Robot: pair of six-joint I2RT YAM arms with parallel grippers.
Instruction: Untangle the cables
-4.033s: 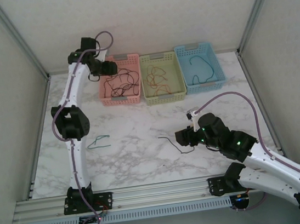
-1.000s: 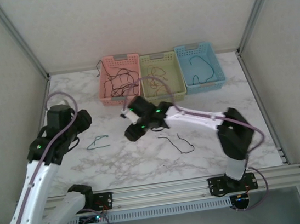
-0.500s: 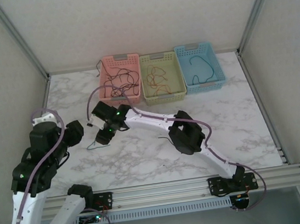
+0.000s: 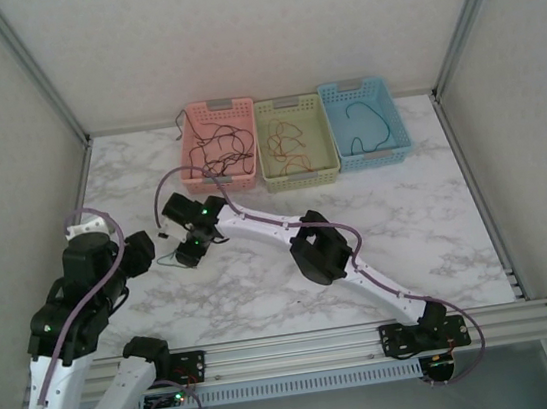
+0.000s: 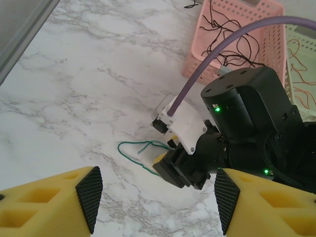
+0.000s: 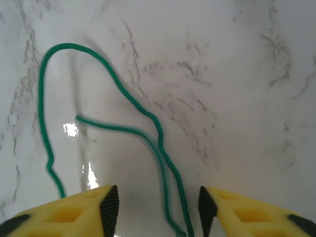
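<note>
Green cable (image 6: 129, 98) well inside table (image 4: 406, 217) edges

You have three baskets in a row along the far edge of the table (image 4: 436, 213): the left basket (image 4: 220, 181), the middle basket (image 4: 302, 174) just beside it, and the right basket (image 4: 376, 157). Cables (image 4: 214, 154) lie in each (one end hangs over the left basket's left rim). Before the left basket, a loose cable (image 6: 40, 98) lies on the table, with its strands between the fingers of the right gripper (image 6: 158, 207). The left gripper (image 5: 155, 197) is just to the left.
</note>
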